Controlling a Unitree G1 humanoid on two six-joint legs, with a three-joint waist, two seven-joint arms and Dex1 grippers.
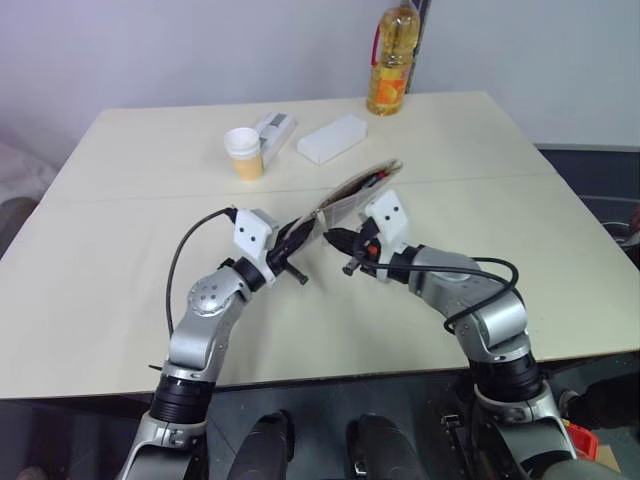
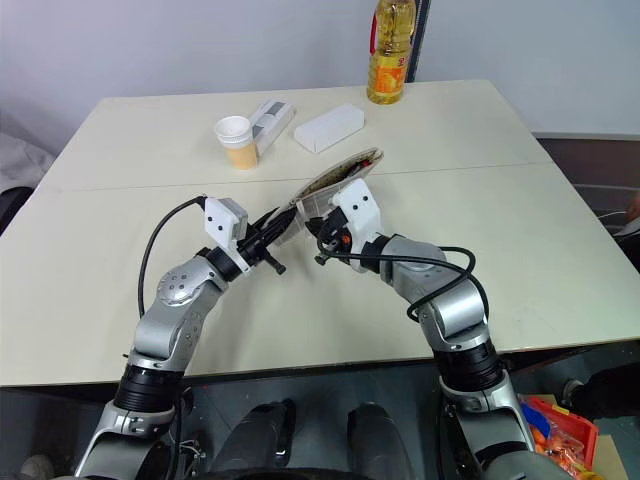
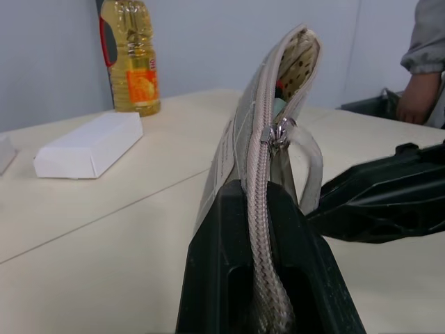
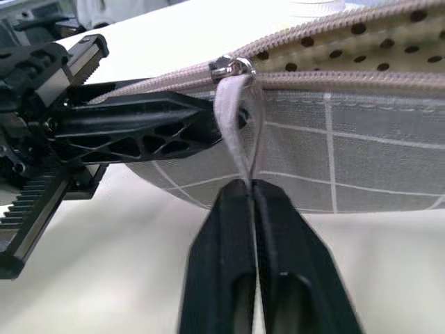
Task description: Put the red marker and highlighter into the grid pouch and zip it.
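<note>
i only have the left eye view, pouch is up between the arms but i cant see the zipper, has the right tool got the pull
Observer: Yes. The right tool is shut on the pull cord, just below the zipper slider.
Operator: is the left one actually holding the pouch
Observer: Yes. The left tool is shut on the grid pouch at its zipped end, zipper edge up.
Operator: how much is still unzipped
Observer: From the slider on, the mouth gapes and shows a dotted lining.
Operator: pens in there
Observer: Something red and something pale green show in the mouth; I can't tell more.
</note>
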